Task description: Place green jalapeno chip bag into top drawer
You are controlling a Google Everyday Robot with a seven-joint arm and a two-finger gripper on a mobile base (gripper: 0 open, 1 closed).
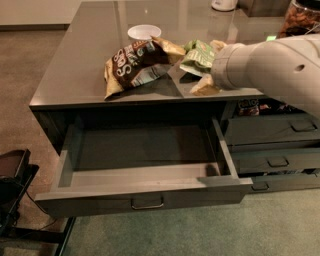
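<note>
The green jalapeno chip bag (198,56) lies crumpled on the grey counter (80,75), right of the larger brown-and-gold chip bag (136,62). My gripper (208,66) comes in from the right on a thick white arm (270,70). Its two cream fingers stand apart, one at the bag's far right corner and one (204,87) at its near right side. It holds nothing. The top drawer (145,172) is pulled wide open below the counter's front edge and has nothing in it; its bar handle (147,204) faces me.
A white bowl (144,32) stands behind the brown bag. A jar (302,17) and a white object (223,4) stand at the counter's back right. Narrower stacked drawers (272,131) sit right of the open drawer. A dark object (12,175) stands on the floor at left.
</note>
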